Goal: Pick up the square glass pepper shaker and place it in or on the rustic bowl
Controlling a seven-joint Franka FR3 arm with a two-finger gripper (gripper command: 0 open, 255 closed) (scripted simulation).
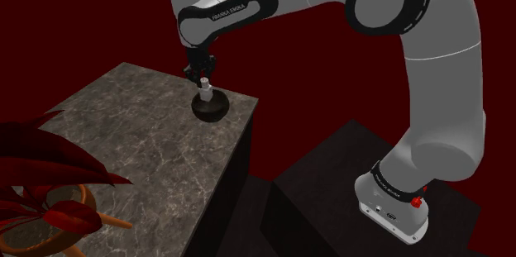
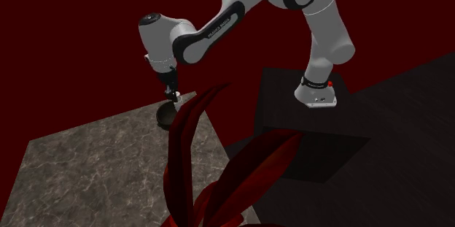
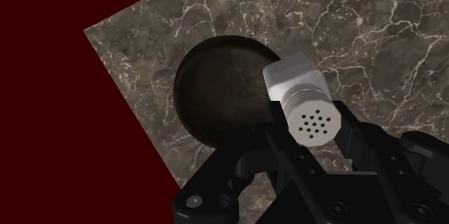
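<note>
One pale shaker [image 3: 301,89] is clamped in the single black claw [image 3: 314,127] and held over the rim of one dark bowl [image 3: 216,93], which is set near a corner of the marble worktop [image 3: 374,28].

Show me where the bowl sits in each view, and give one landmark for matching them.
Shoulder view: bowl at the far right corner of the counter, under the end effector.
Second exterior view: bowl at the counter's far corner, just left of the red leaves.
Wrist view: bowl near the counter's edge, beside the shaker.
Shared landmark: the counter edge next to the bowl.
</note>
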